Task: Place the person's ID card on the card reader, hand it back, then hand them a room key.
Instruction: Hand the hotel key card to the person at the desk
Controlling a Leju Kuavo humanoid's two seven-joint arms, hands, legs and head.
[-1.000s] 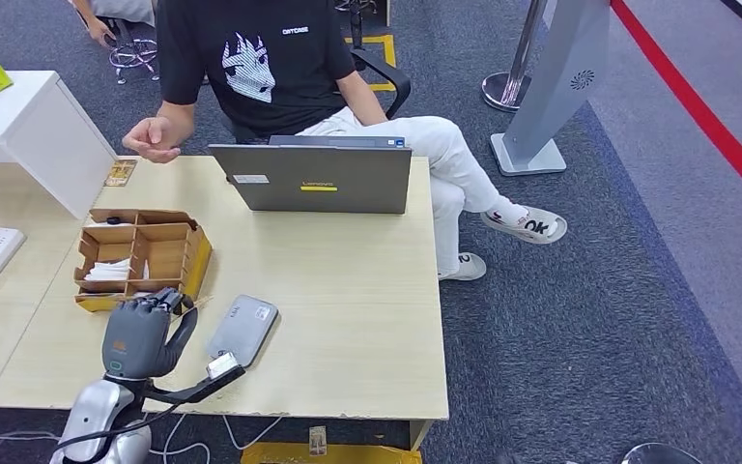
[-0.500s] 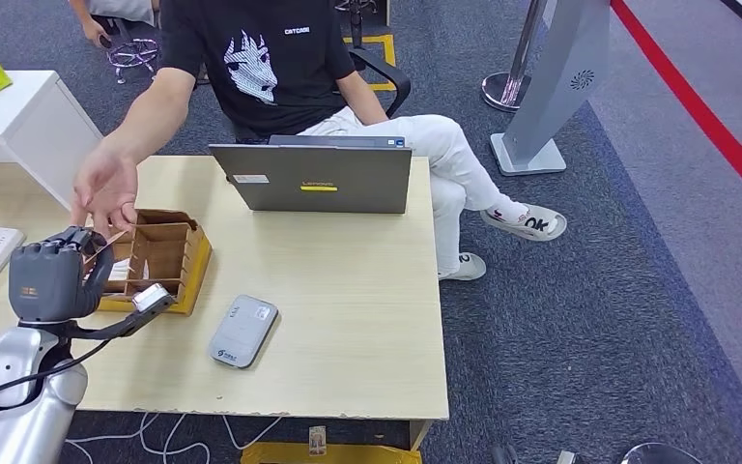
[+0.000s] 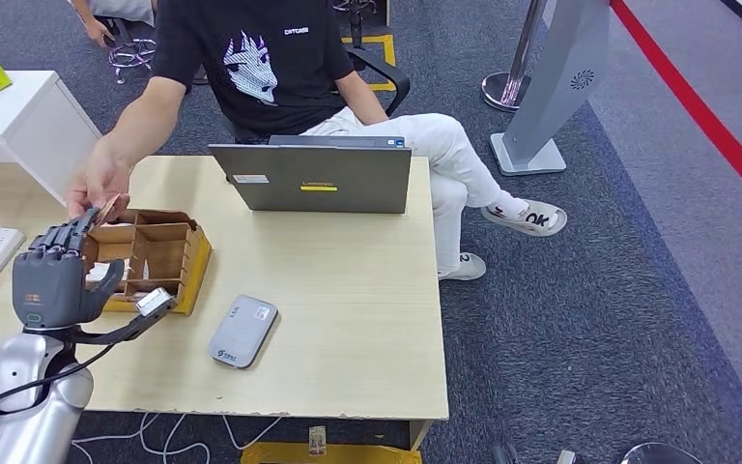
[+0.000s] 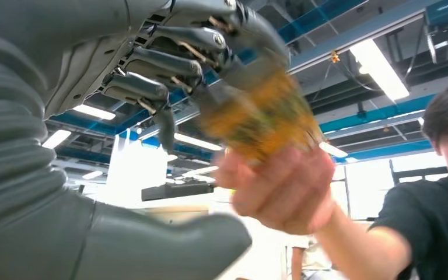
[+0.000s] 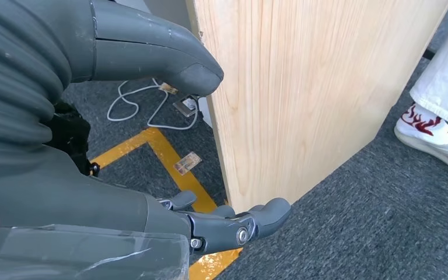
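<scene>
Head view: my left hand (image 3: 53,280) has released ID card (image 3: 106,209), w/ person's hand (image 3: 97,186) gripping it; right hand (image 5: 151,192) loose, fingers apart, holding nothing.

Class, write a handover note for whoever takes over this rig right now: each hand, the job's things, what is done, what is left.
Left hand: raised, has released the ID card, which the person's hand grips.
Right hand: hangs open beside the table, holding nothing.
Card reader lies bare on the table; white cards, likely room keys, sit in the cardboard tray.
Done, it seems: reading.
Left: hand over a room key.
</scene>
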